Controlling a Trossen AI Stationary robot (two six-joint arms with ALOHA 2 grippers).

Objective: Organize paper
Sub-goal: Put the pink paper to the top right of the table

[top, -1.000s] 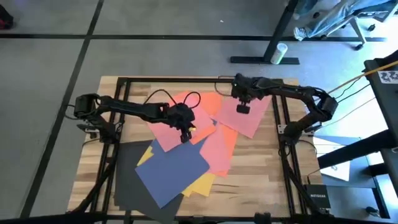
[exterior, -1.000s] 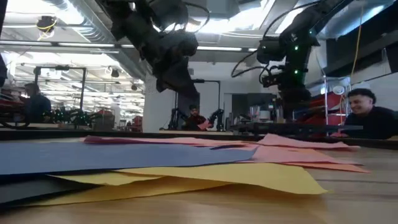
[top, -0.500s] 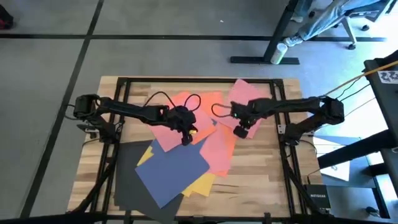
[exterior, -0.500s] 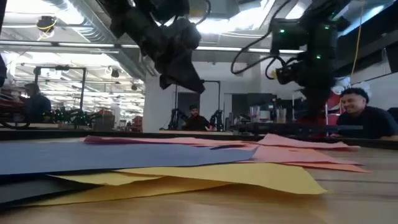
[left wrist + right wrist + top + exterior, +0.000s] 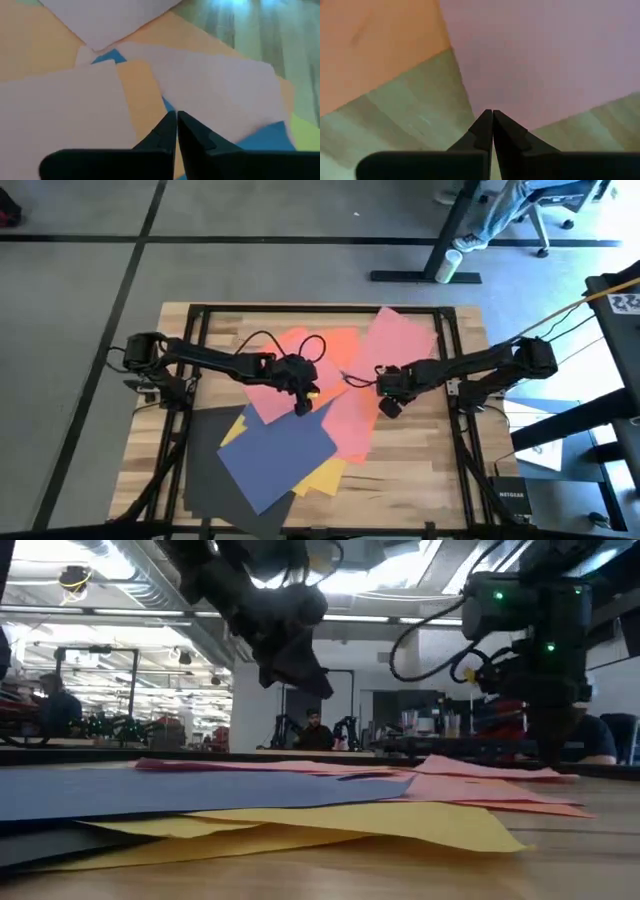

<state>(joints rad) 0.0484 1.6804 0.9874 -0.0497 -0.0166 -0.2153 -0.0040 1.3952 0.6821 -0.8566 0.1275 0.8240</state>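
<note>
several sheets of paper [image 5: 300,430] lie fanned across the wooden table [image 5: 420,470] in a loose, overlapping heap: a dark grey sheet [image 5: 205,470] lowest at the near left, a yellow sheet [image 5: 322,476] peeking out from under a navy sheet [image 5: 275,448], orange and pink ones above them toward the middle, and one pink sheet [image 5: 400,345] overlapping the orange at the far right of the heap. none of the edges line up, so the sorting looks hardly begun.

the left gripper [image 5: 303,402] hangs over the middle of the heap, near where a pink sheet meets the navy one. in its wrist view its fingers [image 5: 165,132] are pressed together with nothing between them, tips aimed down at the pink and orange overlap, probably to press on or push a sheet rather than pinch it.

the right gripper [image 5: 388,402] sits just beside the right edge of the heap, low over the table. its wrist view shows its fingers [image 5: 492,127] also together and empty, pointing at the corner of a pink sheet [image 5: 545,55], next to bare wood. that spot suits sliding under or nudging an edge, since flat paper gives little to grab from above.

whether either gripper touches the paper is hard to tell.
</note>
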